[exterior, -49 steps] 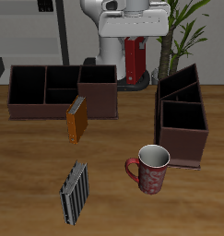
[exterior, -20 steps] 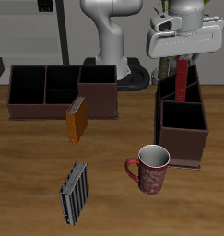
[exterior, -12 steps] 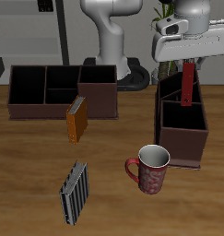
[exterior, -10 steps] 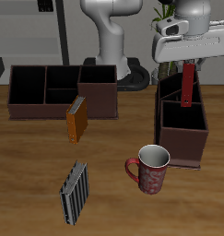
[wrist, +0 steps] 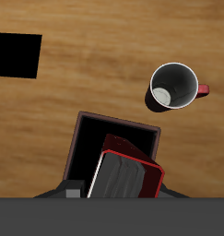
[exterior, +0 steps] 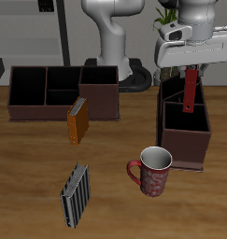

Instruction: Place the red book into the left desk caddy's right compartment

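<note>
Three books: a red book (exterior: 192,89) at upper right of the exterior frame, an orange book (exterior: 78,120) left of centre, and a striped book (exterior: 75,194) at lower left. Two caddies: the left caddy (exterior: 185,131) at right, the wide caddy (exterior: 59,93) at upper left. One mug (exterior: 152,171), lower centre-right. One plant (exterior: 182,19), top right.

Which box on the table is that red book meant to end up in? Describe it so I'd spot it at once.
Look beside the red-and-white mug, toward the potted plant: there stands the left desk caddy, a dark maroon organiser seen end-on. The pincer holds the red book above it. Unlike the wide caddy seen broadside behind the orange book, this one runs front to back.
</note>
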